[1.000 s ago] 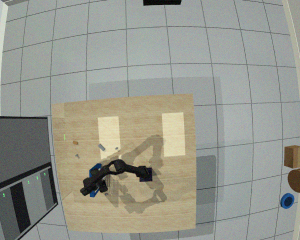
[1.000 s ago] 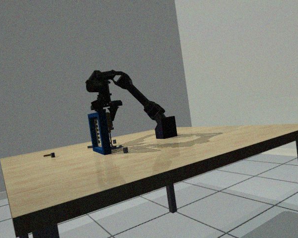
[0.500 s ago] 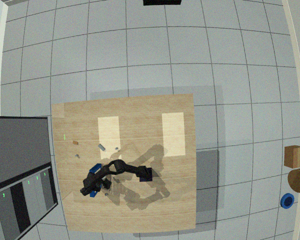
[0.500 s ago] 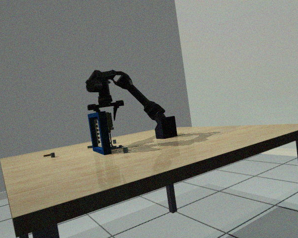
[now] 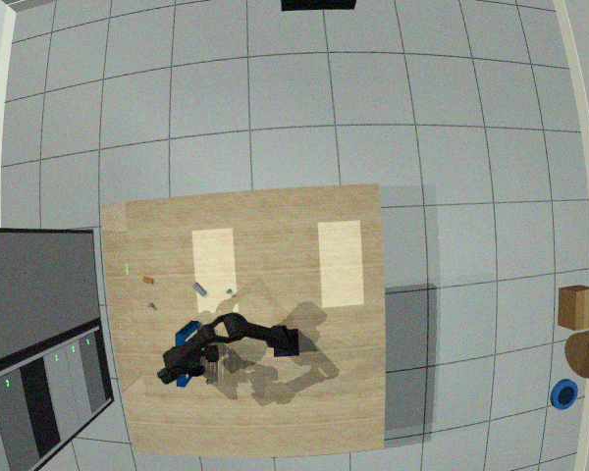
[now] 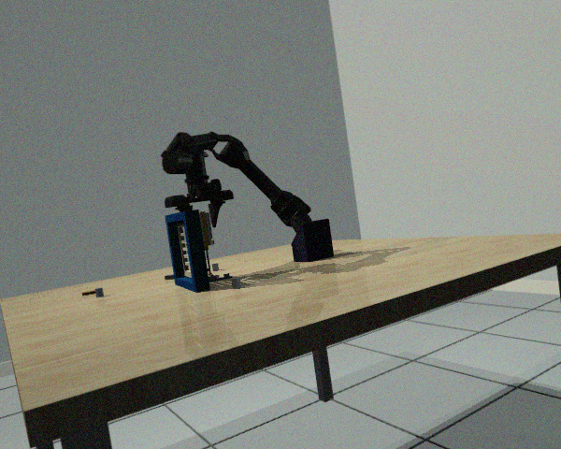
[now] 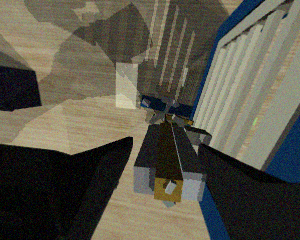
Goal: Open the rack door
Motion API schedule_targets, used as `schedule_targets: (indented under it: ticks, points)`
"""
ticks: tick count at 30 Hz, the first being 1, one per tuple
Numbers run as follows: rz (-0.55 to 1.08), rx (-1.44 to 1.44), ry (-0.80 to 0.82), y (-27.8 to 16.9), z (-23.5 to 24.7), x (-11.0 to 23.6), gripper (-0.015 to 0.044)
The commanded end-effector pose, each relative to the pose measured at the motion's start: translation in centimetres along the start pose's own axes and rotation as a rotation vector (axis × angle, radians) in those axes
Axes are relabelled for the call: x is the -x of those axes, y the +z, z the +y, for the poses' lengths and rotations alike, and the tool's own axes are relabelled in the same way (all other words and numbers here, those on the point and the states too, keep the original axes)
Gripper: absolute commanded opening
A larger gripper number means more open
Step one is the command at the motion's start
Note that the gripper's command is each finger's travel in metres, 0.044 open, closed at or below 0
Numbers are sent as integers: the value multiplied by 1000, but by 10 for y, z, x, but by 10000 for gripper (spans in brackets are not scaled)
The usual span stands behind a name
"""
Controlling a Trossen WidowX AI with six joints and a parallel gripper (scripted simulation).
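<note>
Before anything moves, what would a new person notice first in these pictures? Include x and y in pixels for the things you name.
Probably the black arm (image 5: 232, 324) (image 6: 259, 179), arched from its dark base to the blue upright frame (image 5: 187, 332) (image 6: 198, 255) on the wooden table (image 5: 285, 415) (image 6: 295, 299). Next, the claw (image 7: 164, 144), open above the grey-and-gold handle (image 7: 167, 187). From the top, the large dark cabinet (image 5: 35, 284) stands out beside the table.

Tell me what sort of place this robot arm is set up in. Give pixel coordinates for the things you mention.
Probably a robotics lab or server room: an arm (image 5: 234, 327) (image 6: 259, 176) on a wooden table (image 5: 254, 426) (image 6: 126, 338), a tiled floor (image 5: 294, 96) (image 6: 280, 400), and a dark cabinet (image 5: 35, 274) with small green lights.
</note>
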State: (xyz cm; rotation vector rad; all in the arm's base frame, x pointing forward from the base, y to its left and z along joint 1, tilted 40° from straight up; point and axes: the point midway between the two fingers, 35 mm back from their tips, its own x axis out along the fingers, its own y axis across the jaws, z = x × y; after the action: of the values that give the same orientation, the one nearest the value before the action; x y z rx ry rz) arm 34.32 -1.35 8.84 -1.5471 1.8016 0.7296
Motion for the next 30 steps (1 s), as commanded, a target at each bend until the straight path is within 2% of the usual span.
schedule_targets:
  ticks: [1,30]
  points:
    - [1,20,-3,0,-1,-1,286]
    - [1,20,-3,0,-1,-1,92]
